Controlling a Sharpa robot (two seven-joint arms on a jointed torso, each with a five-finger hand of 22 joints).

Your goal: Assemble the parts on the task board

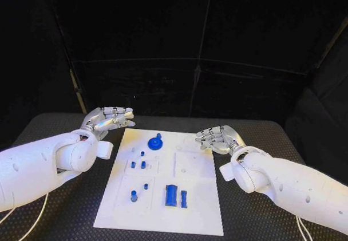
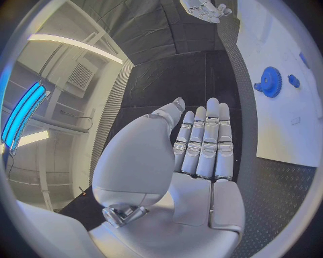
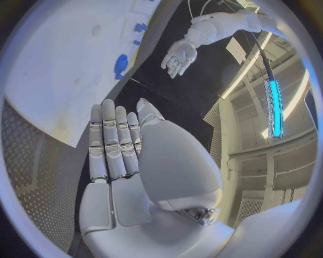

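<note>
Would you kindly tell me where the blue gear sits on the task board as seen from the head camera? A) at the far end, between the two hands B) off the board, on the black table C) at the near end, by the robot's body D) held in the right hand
A: the blue gear lies at the far end of the task board, between the empty left hand and right hand.

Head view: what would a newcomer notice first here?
The white task board in the middle of the black table, dotted with small blue parts. The biggest is a blue gear near its far edge. The left hand and right hand flank the board's far corners, both holding nothing.
</note>
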